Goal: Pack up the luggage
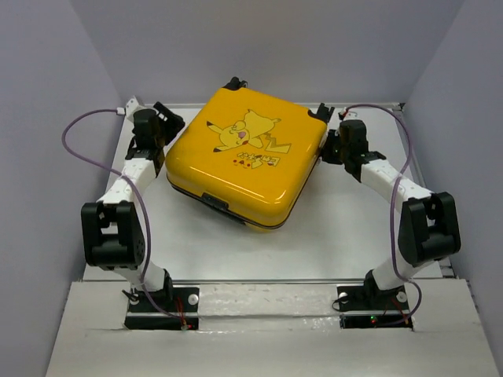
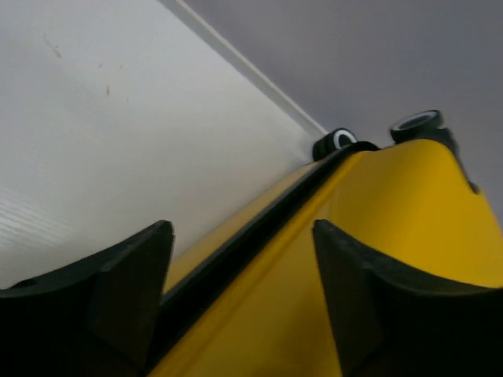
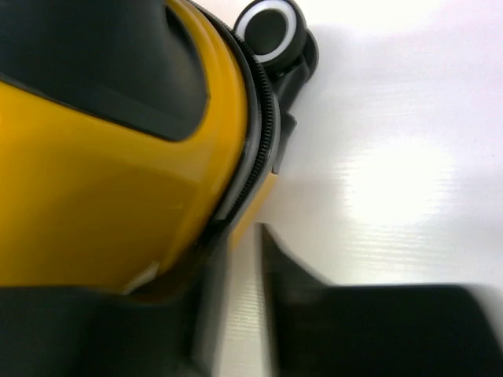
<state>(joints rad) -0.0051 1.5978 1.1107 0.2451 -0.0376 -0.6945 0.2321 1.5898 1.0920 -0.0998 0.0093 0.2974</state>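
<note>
- The left gripper (image 2: pixel 240 302) is released. Its two black fingers (image 2: pixel 130 294) stand wide apart, straddling the black zipper seam (image 2: pixel 251 243) on the left edge of the small yellow hard-shell suitcase (image 1: pixel 247 161), and they clamp nothing that I can see.
- The right gripper (image 3: pixel 244 314) is blurred, with its fingers nearly together right at the seam on the opposite edge. I cannot tell whether they pinch the trim or hang free.
- Both grippers sit at the seam, I'd guess because the zip runs there: one arm steadies the suitcase while the other works the closure.
- A black-and-white wheel (image 3: pixel 269 27) shows just beyond the right gripper.
- The suitcase lies flat and closed, its cartoon Pikachu facing up. It sits askew toward the back of the white table (image 1: pixel 330 243), between the two arms.
- No clothes are in sight, so packing looks nearly done. I can't tell whether the zip is fully run.
</note>
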